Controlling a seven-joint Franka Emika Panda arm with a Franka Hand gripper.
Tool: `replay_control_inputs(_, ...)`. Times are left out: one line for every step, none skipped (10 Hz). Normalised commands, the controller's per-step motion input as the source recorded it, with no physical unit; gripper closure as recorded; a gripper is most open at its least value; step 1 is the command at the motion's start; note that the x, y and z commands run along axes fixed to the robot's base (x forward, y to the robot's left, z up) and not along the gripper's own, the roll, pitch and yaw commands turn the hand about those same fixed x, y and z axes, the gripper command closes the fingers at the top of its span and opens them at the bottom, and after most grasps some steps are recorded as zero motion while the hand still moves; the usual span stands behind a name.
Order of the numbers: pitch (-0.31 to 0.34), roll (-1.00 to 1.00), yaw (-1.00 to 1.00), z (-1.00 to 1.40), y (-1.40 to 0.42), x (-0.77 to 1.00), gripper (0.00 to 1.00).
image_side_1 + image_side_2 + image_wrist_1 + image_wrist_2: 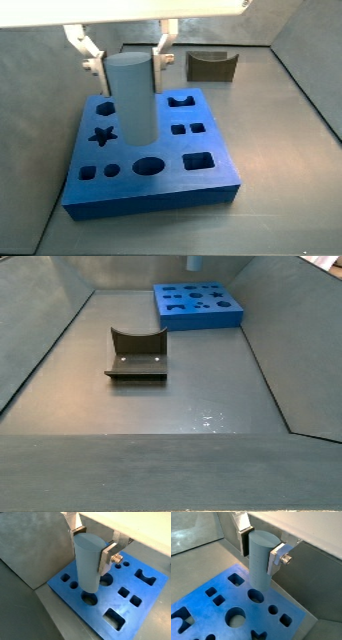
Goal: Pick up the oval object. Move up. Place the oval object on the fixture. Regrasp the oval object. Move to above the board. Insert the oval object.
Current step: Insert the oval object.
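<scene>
The oval object [87,562] stands upright over the board [143,597], a plain pale grey-blue peg with no marks or writing on it. In both wrist views its lower end shows against the board's top among the holes; it has not entered a hole but hangs in the air above the board. In a side view the oval object [131,95] is seen against the middle of the board [201,185], just to the right of the star-shaped hole.

The gripper [90,546] holds the peg near its upper end, the fingers [107,554] closed against its two sides. They are flat silver plates, spread only as far as the peg is wide. In a wrist view a screw head shows on the outer face of one finger [276,558], and the gripper [259,543] sits over the board [211,609]. In a side view the gripper [127,62] points straight down, with the fingers hanging from above on either side of the peg.

The fixture [211,66] stands on the grey floor beyond the board, well apart from it, its notch facing up and nothing in it. In a side view the fixture [136,356] is nearer the camera and the board [201,306] lies far back by the wall; there only the peg's bottom end shows, at the upper edge of the picture. No labels or lettering can be read anywhere.
</scene>
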Motion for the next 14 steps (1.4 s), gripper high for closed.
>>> replay_control_inputs(-0.066,0.03,0.0,-0.54,0.0,0.45,1.0)
replay_control_inputs(-0.041,0.03,0.0,-0.53,0.05,0.55,1.0)
replay_control_inputs(-0.033,0.07,0.0,-0.59,0.05,0.58,1.0)
replay_control_inputs(-0.02,0.09,0.04,-0.57,0.07,0.51,1.0)
replay_control_inputs(0.0,0.08,0.08,-0.42,0.07,0.33,1.0)
replay_control_inputs(-0.031,0.12,0.17,-0.36,0.0,0.05,1.0)
replay_control_inputs(-0.031,0.24,0.2,-0.32,-0.09,0.09,1.0)
replay_control_inputs(0.0,0.26,0.17,-0.25,-0.08,0.11,1.0)
replay_control_inputs(-0.05,0.27,0.18,-0.37,-0.15,0.04,1.0)
replay_control_inputs(-0.157,0.3,0.23,-0.52,-0.24,0.0,1.0)
replay_control_inputs(-0.156,0.32,0.23,-0.47,-0.3,0.0,1.0)
replay_control_inputs(-0.117,0.22,0.18,-0.31,-0.27,0.0,1.0)
replay_control_inputs(-0.014,0.0,0.0,0.0,-0.05,0.0,1.0)
replay_control_inputs(-0.073,0.11,0.0,-0.25,-0.15,0.0,1.0)
